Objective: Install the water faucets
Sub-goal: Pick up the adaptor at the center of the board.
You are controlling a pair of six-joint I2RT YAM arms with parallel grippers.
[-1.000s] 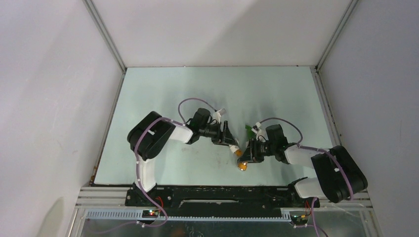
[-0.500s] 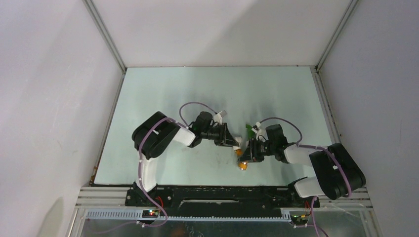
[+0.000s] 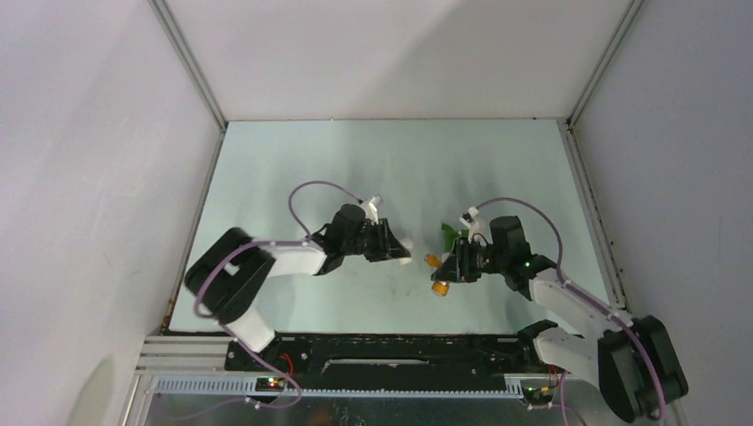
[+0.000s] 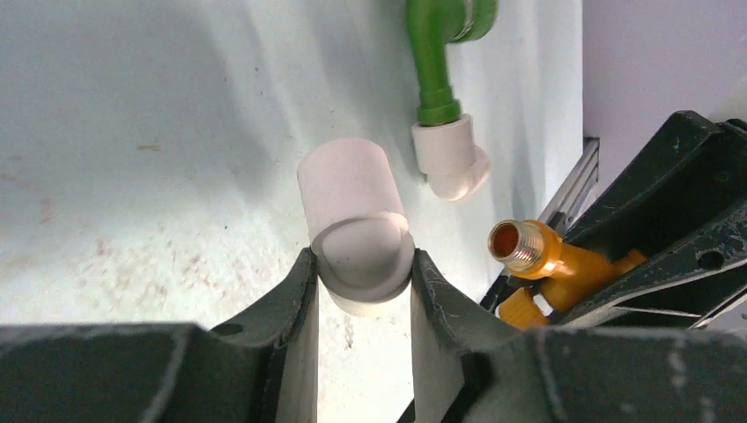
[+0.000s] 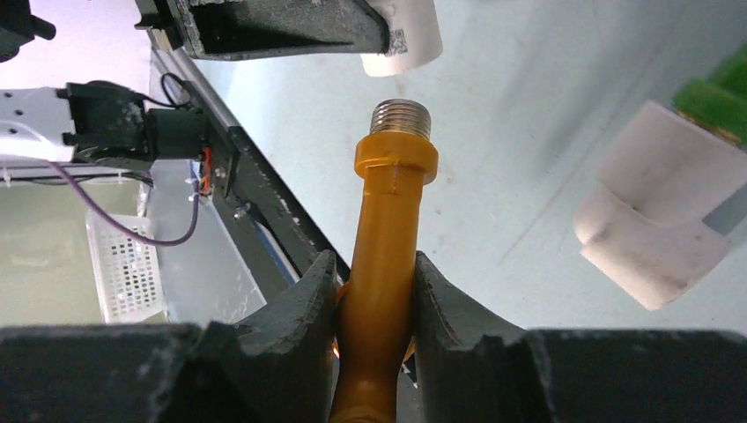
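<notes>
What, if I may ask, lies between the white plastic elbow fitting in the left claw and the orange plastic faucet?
Only bare table separates the white elbow fitting and orange faucet, in the right wrist view.

Soft, even overhead light fills the top view; we note only faint shadows on the pale desk under the arms. In the left wrist view a broad shadow greys the desk, and the left tool's fingers blur close up.

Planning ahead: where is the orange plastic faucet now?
The orange plastic faucet is clamped in the right hand, right of table centre in the top view, its threaded tip facing the white elbow fitting in the left hand.
</notes>
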